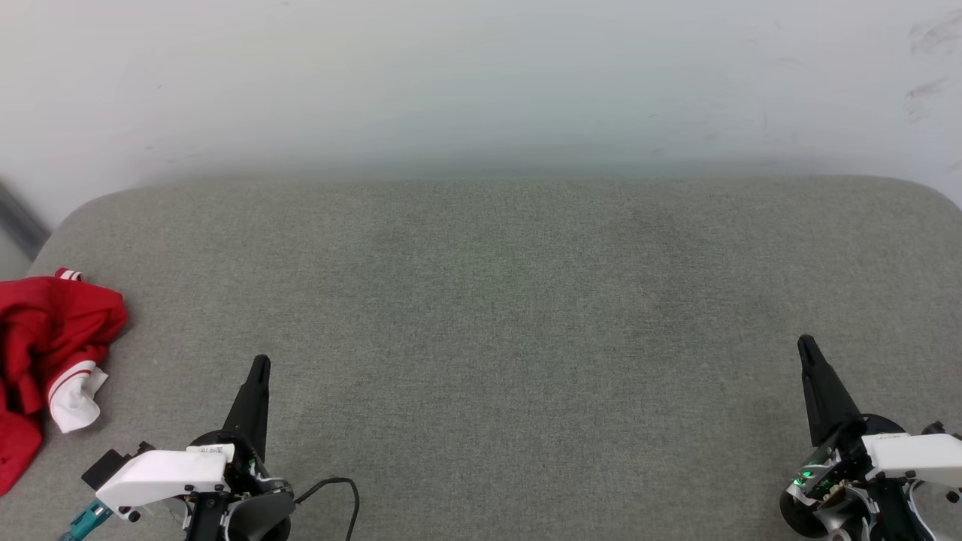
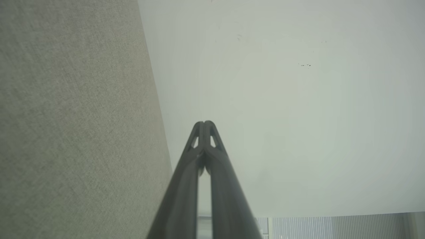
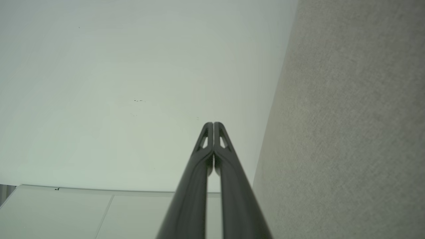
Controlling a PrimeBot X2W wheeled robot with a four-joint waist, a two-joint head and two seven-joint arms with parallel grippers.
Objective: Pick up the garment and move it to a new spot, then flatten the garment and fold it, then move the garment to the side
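Just resting, both jaws pinched together, empty.
Crumpled shirt (image 1: pixel 46 334) lies left of my left gripper (image 1: pixel 259 366); right gripper (image 1: pixel 806 346) well apart.

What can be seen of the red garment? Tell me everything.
The garment is red, soft-looking cloth, crumpled in a heap at the left end of the grey fabric surface, cut off by the head view's edge. A white sleeve end with red striped trim sticks out; more striped trim shows at its top. Only the surface touches it.
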